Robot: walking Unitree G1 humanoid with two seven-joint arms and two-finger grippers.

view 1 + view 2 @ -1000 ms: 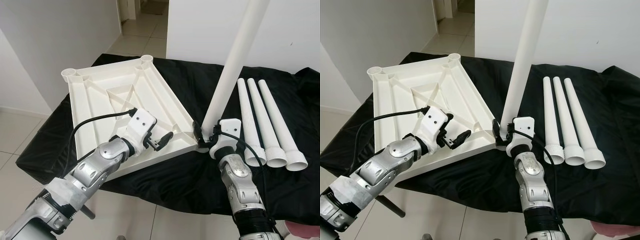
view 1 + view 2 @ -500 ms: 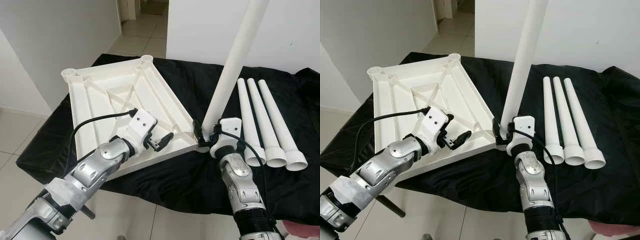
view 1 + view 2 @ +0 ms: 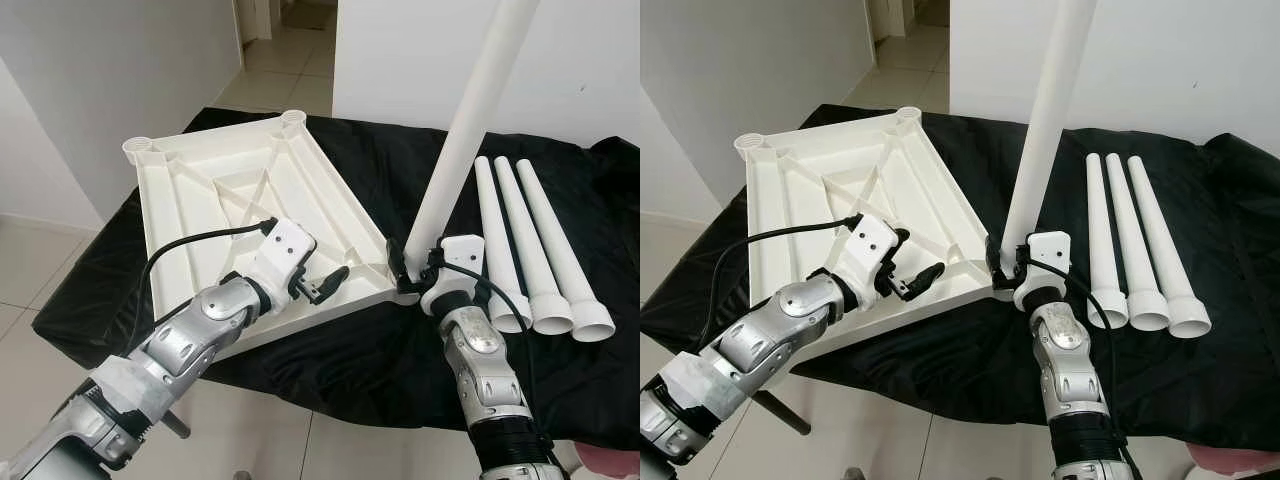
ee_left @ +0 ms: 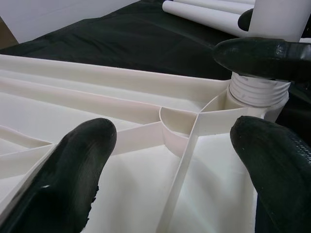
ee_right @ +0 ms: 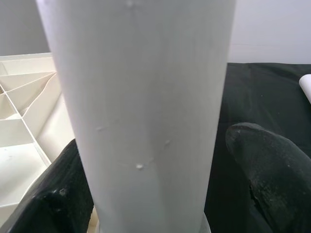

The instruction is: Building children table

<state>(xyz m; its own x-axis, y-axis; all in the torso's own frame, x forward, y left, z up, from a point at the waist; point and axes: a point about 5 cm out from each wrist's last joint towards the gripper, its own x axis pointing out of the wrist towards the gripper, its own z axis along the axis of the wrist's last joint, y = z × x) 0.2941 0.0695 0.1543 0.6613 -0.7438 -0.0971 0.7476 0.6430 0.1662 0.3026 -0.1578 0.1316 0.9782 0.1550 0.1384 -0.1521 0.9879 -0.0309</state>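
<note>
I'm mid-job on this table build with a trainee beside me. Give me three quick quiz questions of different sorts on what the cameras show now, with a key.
1. True or false: the tabletop lies upside down, ribs showing, on the black cloth.
2. How many loose legs lie side by side on the cloth on the robot's right? A) two B) three C) five
3. Fill in: the right gripper stands open around the base of the upright leg at the tabletop's near-right ____ socket, while the open left gripper hovers over the ribs.

Key: 1 true; 2 B; 3 corner.
</note>
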